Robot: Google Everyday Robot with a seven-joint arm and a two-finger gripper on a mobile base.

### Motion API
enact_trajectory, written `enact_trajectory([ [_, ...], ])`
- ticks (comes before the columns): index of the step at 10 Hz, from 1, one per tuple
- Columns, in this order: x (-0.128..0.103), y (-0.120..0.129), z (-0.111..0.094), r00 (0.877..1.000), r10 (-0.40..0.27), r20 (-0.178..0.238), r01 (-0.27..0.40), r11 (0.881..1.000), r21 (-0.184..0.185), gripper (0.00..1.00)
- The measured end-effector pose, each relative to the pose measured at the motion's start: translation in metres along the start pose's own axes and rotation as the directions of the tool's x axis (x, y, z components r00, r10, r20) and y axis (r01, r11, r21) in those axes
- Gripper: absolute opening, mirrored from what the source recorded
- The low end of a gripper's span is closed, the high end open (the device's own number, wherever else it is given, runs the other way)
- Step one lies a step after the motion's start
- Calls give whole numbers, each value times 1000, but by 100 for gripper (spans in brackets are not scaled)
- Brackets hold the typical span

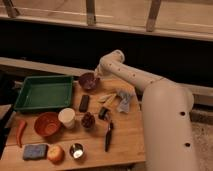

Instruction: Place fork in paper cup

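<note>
Well apart: end effector (96, 75), paper cup (66, 118).

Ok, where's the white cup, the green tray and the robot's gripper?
paper cup (66, 118), camera view, side wall.
green tray (44, 106), camera view, front rim.
gripper (96, 74), camera view, arm's tip beside purple bowl (86, 83).
</note>
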Motion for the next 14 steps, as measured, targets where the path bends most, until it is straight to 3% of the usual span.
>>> enact_trajectory([
  [3,2,0,1,1000,-4,-5,4,1000,3,54],
  [4,4,-4,3,1000,-20,-4,20,1000,23,54],
  [6,6,-11,22,998,-56,0,55,993,102,54],
  [8,-5,-21,33,998,-56,16,54,994,93,54],
  [14,-23,-32,45,998,-7,68,7,1000,1,54],
])
